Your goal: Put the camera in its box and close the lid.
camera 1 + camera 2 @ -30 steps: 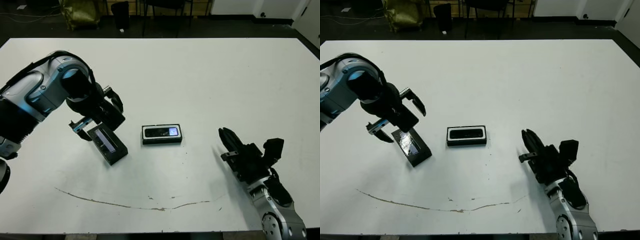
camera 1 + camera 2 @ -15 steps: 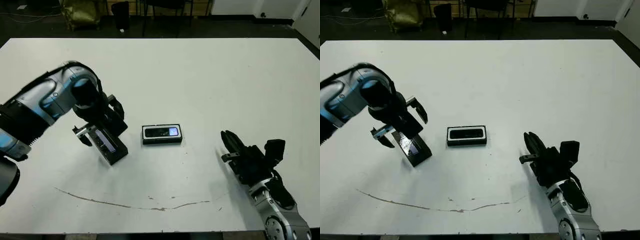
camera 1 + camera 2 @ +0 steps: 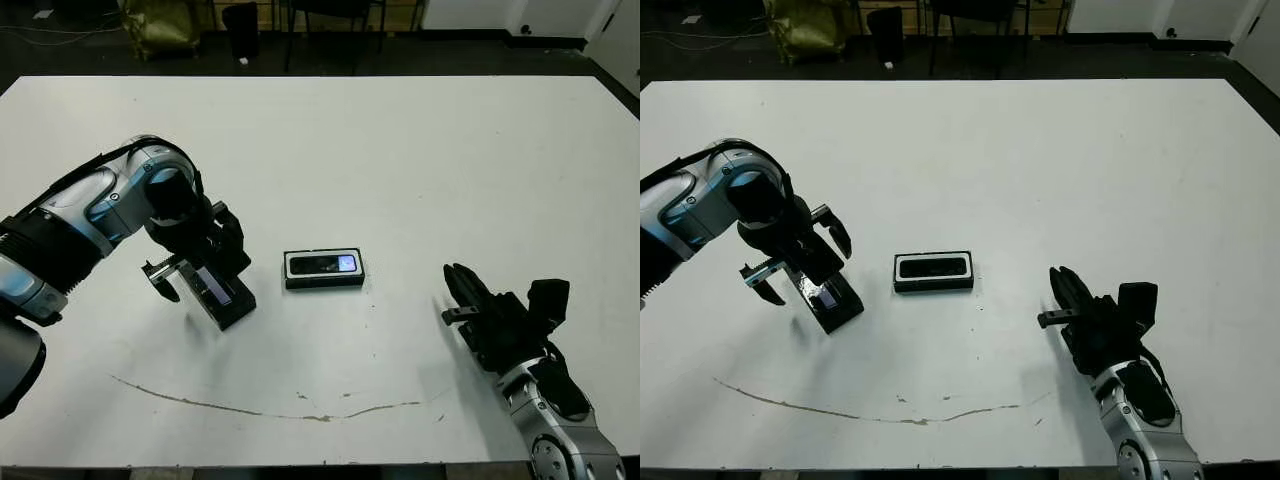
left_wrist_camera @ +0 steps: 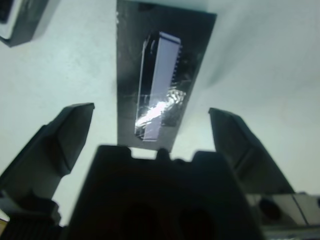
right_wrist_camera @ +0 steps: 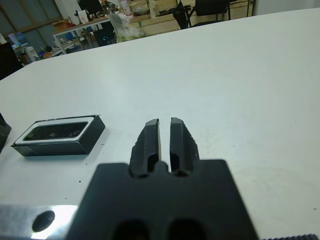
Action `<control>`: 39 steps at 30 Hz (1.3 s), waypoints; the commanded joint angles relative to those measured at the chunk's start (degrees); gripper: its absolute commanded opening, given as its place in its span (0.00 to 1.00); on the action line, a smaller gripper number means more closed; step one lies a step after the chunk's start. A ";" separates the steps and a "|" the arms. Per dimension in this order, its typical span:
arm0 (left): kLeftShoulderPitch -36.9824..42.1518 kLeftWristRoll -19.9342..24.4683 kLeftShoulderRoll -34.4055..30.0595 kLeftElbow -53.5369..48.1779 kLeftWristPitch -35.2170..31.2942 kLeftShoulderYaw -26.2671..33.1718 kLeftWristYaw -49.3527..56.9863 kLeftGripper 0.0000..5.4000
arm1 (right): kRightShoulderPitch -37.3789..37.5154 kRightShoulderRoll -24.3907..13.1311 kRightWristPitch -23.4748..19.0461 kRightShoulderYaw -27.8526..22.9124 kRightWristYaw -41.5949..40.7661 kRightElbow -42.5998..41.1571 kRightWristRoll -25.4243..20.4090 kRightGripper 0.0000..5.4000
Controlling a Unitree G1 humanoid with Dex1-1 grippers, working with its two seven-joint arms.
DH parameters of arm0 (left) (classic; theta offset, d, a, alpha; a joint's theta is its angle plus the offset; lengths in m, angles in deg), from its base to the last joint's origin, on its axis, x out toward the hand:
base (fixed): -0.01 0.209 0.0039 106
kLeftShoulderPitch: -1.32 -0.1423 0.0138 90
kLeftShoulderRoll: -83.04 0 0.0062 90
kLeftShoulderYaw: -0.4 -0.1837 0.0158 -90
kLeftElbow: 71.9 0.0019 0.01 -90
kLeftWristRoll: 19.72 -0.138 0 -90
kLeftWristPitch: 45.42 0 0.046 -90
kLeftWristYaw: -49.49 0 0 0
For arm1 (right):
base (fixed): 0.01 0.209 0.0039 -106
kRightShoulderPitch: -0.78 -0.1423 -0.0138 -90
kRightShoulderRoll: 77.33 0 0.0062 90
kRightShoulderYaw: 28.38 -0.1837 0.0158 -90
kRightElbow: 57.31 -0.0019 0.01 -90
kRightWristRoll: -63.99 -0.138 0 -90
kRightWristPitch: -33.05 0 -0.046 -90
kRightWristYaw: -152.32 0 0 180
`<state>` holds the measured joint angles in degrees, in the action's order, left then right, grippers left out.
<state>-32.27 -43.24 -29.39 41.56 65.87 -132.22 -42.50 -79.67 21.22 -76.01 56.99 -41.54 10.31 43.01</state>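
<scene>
The camera (image 3: 322,264) lies inside the box (image 3: 324,282), a black white-lined tray at the table's middle, with its bluish screen toward the right. The lid (image 3: 222,291), flat and black with a glossy grey strip, rests on the table left of the box, uncovered. My left gripper (image 3: 198,262) is open and low over the lid's far end, with one of its fingers (image 4: 64,141) on each side of the lid (image 4: 161,70). My right gripper (image 3: 452,272) is shut with nothing in it, off to the right of the box (image 5: 59,134).
A thin brown curved mark (image 3: 260,405) runs across the white table (image 3: 420,150) near its front edge. Chairs and a yellow bag stand on the dark floor beyond the far edge.
My left gripper has come down and closed in over the lid, its open fingers now straddling it. The lid, box and camera have stayed put. The right arm has barely shifted.
</scene>
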 commanded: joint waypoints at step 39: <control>-0.71 -11.59 3.99 16.15 9.59 -0.78 8.65 1.00 | 1.50 -0.52 -0.89 0.69 0.92 -0.75 0.26 0.00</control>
<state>-30.97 -53.87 -26.24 56.07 75.25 -131.85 -34.61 -78.88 21.30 -75.65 57.89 -40.61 9.09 43.27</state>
